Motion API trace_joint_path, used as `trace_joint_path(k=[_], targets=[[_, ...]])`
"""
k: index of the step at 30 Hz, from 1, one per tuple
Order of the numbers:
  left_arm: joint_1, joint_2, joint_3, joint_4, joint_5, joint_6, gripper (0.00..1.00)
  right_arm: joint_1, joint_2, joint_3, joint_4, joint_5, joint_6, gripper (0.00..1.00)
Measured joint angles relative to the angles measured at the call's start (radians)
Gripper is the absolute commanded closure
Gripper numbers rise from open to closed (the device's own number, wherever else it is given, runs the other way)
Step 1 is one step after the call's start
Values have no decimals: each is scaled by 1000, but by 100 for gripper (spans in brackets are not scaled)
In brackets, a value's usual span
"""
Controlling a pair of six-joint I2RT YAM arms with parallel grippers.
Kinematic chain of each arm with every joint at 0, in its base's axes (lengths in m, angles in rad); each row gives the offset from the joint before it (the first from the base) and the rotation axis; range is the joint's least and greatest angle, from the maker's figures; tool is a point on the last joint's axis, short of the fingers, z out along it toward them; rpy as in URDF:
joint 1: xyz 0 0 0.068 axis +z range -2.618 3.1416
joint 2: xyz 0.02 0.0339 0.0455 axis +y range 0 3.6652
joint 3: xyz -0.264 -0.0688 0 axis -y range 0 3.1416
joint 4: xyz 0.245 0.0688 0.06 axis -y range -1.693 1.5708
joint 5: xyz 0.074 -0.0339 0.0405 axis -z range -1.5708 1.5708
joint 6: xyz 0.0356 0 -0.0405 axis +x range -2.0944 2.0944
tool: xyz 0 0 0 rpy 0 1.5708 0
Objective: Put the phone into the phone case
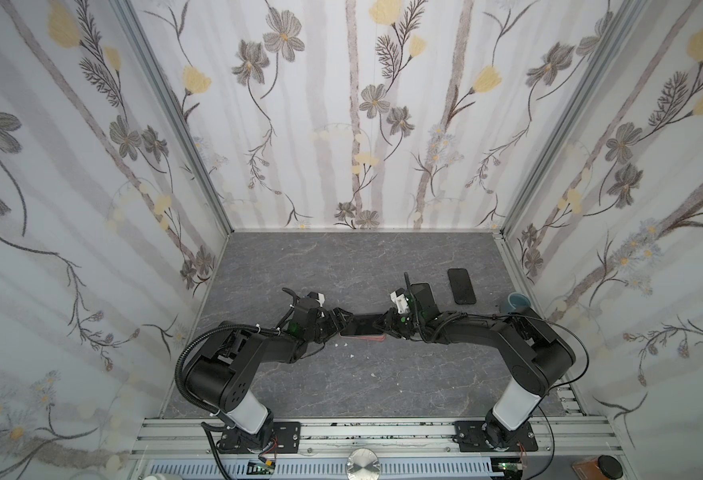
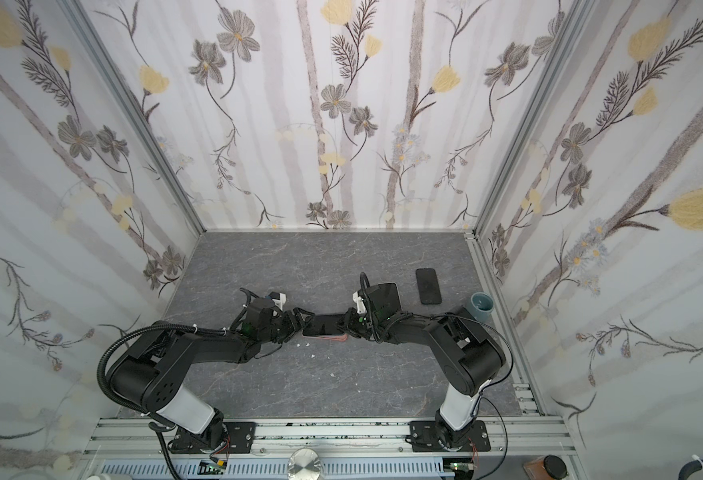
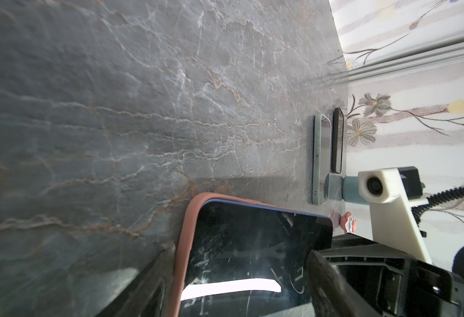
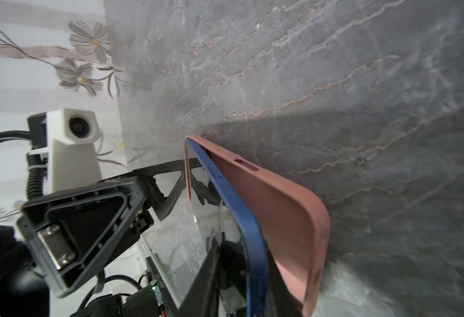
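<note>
Left wrist view: the left hand [image 3: 239,255] is seen spread wide across one short end of the salmon-pink silicone phone case [image 3: 181,247]. One finger is set at the short end wall and the other over the phone's screen, so the case is judged not to be gripped across its width. At the case's opposite end, the right hand [image 4: 242,277] is placed with its fingers on either side of the rim of the blue-rimmed, dark-glass phone [image 4: 233,203]. Whether that rim is pinched or let go cannot be told.

The phone is only partly housed. Its end by the left hand is tucked inside the case's lip, while towards the right hand the blue rim is raised clear of the case wall, so the phone lies tilted. The case itself is laid flat on the grey, veined stone-look desk [image 3: 115,109].

Well beyond the case, on the right arm's side, a bare black phone [image 1: 461,286], a pale-green cased phone [image 3: 321,159] and a teal cup [image 1: 515,301] are left apart.

The seating step appears half done. It would be done well if the case were braced by the left hand while the raised end is pressed straight down near its corners, then along the long edge. No finger should be trapped between phone and case. Sideways force should be avoided, lest the tucked end be levered out.
</note>
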Motion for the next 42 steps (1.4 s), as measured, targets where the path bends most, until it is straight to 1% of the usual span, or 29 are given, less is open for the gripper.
trace_joint_path(k=[5,10,15,20,23,26,30,33,35,36,37,38,42], targets=[[-2,-10,7,-33,22,0,21,23,-10,58,-132,53,-41,63],[-3,-26,21,-88,31,7,21,40,-22,99,-212,94,-69,54],[-3,-64,40,-153,25,39,20,44,-56,102,-272,132,-93,52],[-3,-141,51,-206,13,72,19,44,-98,109,-322,169,-104,51],[-1,-190,55,-235,-11,98,16,44,-114,110,-341,177,-114,51],[3,-222,57,-265,-37,141,16,44,-124,108,-351,193,-126,51],[9,-228,72,-319,-60,193,18,42,-168,91,-367,200,-135,52],[9,-218,82,-344,-61,222,20,40,-177,72,-367,203,-137,56],[9,-203,82,-359,-60,229,23,38,-177,58,-369,203,-137,61],[9,-193,82,-365,-58,230,26,38,-177,51,-368,203,-138,63],[9,-181,82,-368,-54,230,31,38,-174,43,-366,203,-138,65],[9,-169,81,-367,-50,229,33,38,-169,38,-364,201,-138,67],[9,-109,80,-366,-17,227,37,38,-144,18,-348,187,-138,74]])
